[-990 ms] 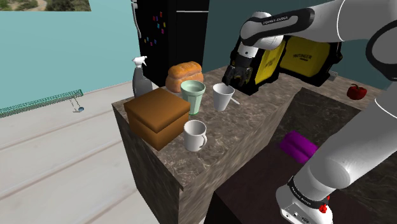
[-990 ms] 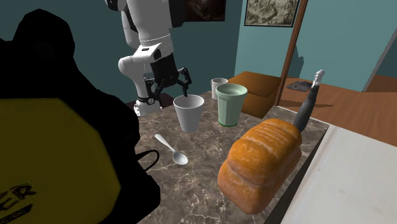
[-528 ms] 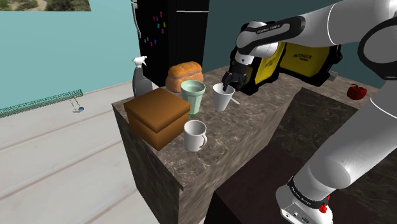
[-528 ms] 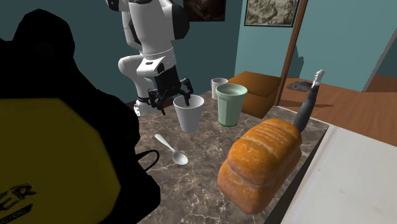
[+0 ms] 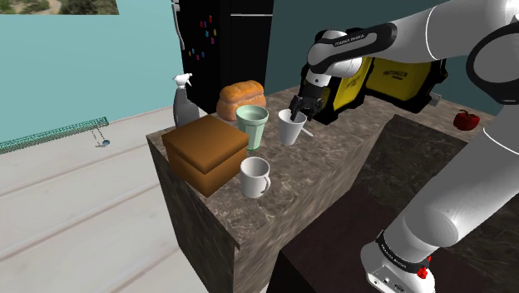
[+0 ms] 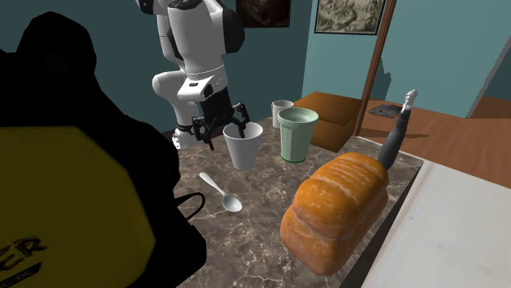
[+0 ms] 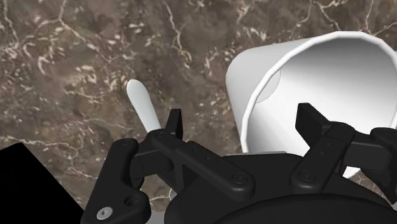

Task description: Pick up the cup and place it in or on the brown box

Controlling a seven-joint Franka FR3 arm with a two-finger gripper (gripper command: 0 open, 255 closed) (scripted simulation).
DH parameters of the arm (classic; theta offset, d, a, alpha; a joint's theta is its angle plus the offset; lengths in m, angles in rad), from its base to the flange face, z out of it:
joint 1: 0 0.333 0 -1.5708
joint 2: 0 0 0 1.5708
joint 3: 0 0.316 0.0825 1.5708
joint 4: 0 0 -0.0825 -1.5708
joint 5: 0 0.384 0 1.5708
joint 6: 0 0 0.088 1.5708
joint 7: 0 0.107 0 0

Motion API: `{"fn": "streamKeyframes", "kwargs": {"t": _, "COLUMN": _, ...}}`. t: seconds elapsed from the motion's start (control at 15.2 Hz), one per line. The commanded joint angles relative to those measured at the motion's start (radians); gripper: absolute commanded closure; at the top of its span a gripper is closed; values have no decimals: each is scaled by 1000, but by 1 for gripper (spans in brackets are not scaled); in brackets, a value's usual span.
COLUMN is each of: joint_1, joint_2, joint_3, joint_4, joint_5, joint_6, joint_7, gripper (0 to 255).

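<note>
White cup (image 5: 291,130) stands upright on the marble counter (image 5: 333,179), long axis vertical, mouth opening up at the gripper (image 5: 296,106) right at its rim. Fingers are spread wide, one outside the wall and the other at the mouth, gripping nothing. Count: one white cup, one green cup (image 5: 252,125) just past it from the gripper, one handled mug (image 5: 254,177), one brown box (image 5: 205,152) farther off, one spoon (image 7: 143,105) beside the outer finger.

The white arm (image 5: 432,33) stretches forward, wrist bent down, its black end effector (image 5: 297,106) pointing downward, jaws apart.
</note>
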Motion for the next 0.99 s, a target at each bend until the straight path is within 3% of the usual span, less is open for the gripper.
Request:
{"fn": "streamKeyframes", "kwargs": {"t": 0.0, "joint_1": 0, "joint_2": 0, "joint_3": 0, "joint_4": 0, "joint_5": 0, "joint_6": 0, "joint_7": 0, "gripper": 255}}
{"fn": "streamKeyframes", "kwargs": {"t": 0.59, "joint_1": 0, "joint_2": 0, "joint_3": 0, "joint_4": 0, "joint_5": 0, "joint_6": 0, "joint_7": 0, "gripper": 255}}
{"fn": "streamKeyframes", "kwargs": {"t": 0.92, "joint_1": -1, "joint_2": -22, "joint_3": 0, "joint_4": 44, "joint_5": -11, "joint_6": -64, "joint_7": 16, "gripper": 255}}
